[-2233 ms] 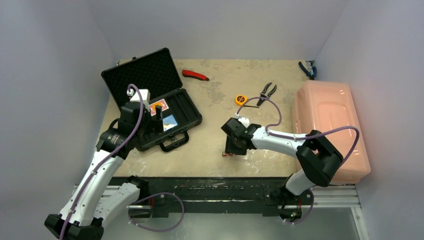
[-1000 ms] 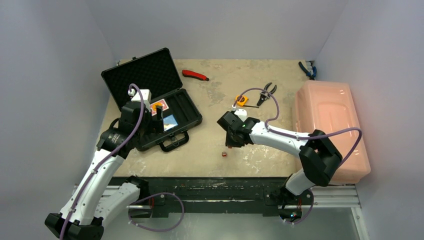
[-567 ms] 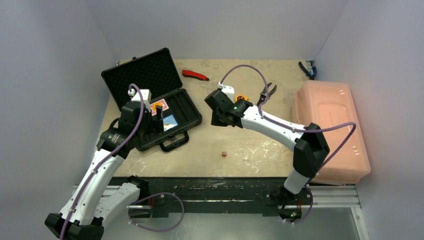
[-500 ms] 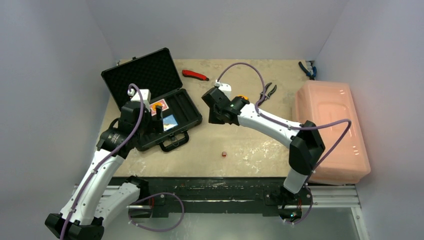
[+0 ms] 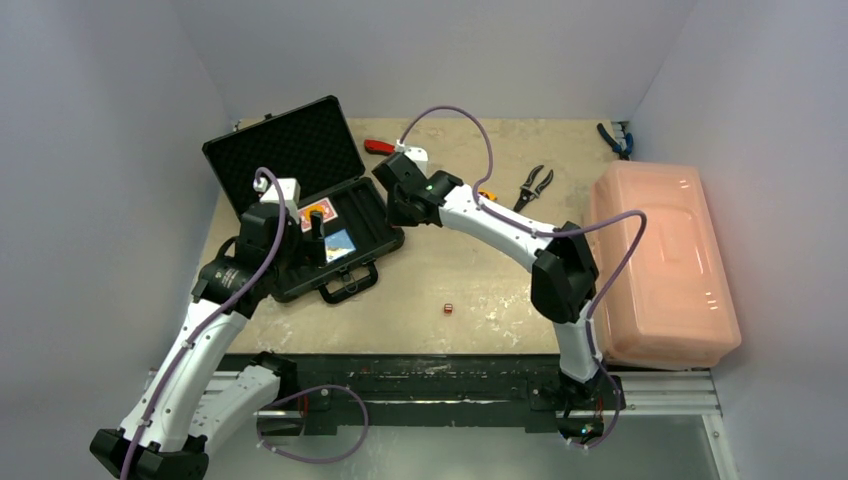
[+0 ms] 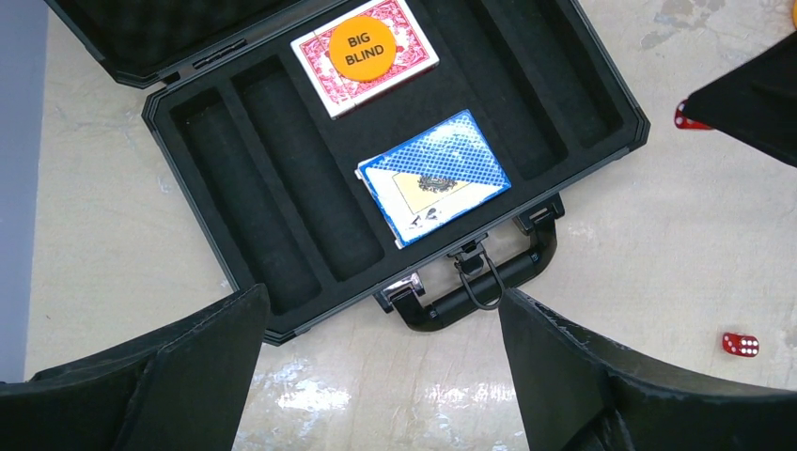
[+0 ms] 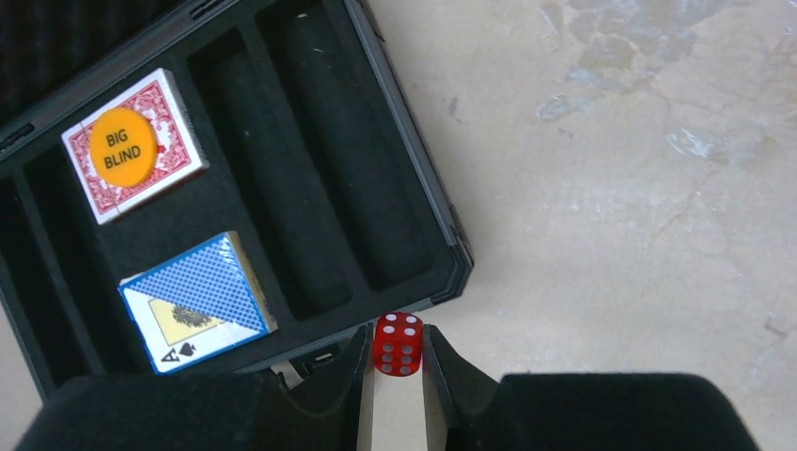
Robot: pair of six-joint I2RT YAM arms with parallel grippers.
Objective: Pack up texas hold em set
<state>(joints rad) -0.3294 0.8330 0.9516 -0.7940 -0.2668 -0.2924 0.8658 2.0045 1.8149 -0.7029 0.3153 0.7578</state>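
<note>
The black case [image 6: 282, 207] lies open near the back left corner of the desk [image 5: 480, 270]. Its lid [image 5: 285, 148] stands up at the back and has bumpy foam inside. Its handle [image 6: 479, 287] points to the front edge of the desk. Inside the case there are two packs of cards in the middle part. One is the red pack [image 6: 324, 56], farther from the handle. One round orange disc [image 6: 365, 49] lies flat on top of it and says BIG BLIND. The other is the blue pack [image 6: 434, 188], nearer the handle, lying flat beside the red pack and a bit apart from it. Long black slots run on both sides of the packs. There are two little red dice. The right tool [image 7: 397, 334] has pinched one red die [image 7: 398, 348] between its two fingers, which are almost closed on it. It holds the die by the right end of the case. The other die [image 5: 448, 308] lies alone on the desk near the front edge, well apart from the case. The left tool [image 6: 381, 305] hangs over the front of the case with its fingers spread wide and nothing in them. One big pink bin [image 5: 660, 260] sits along the right edge of the desk with its lid on. One pair of black pliers [image 5: 535, 183] lies near it, and one pair of blue pliers [image 5: 615, 138] lies in the back right corner.
</note>
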